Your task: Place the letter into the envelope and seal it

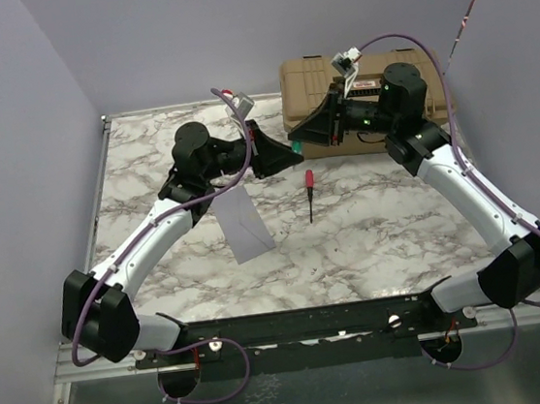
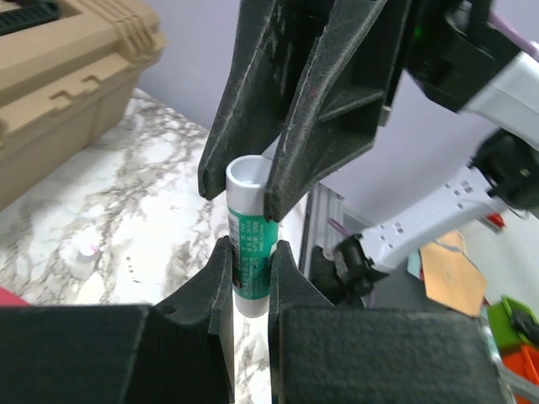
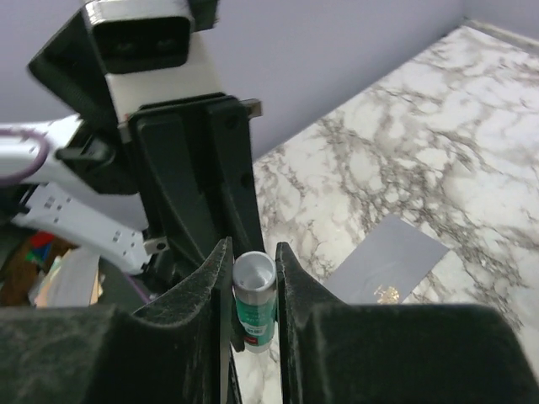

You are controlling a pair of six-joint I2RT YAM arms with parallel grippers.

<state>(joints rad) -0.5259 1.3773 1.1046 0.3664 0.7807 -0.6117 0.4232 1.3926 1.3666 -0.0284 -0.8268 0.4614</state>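
Grey and flat, the envelope [image 1: 246, 222] lies on the marble bench [image 1: 381, 238] under the left arm's forearm. It sits lower than, and to the near-left of, the two end effectors, which meet tip to tip in the air over the bench's far half. The left end effector [image 2: 251, 263] is clamped on the green body of a glue stick [image 2: 250, 227], while the right end effector [image 3: 253, 257] is closed around the stick's white end. A red-handled screwdriver [image 1: 309, 183] lies to the right of the envelope, apart from it.
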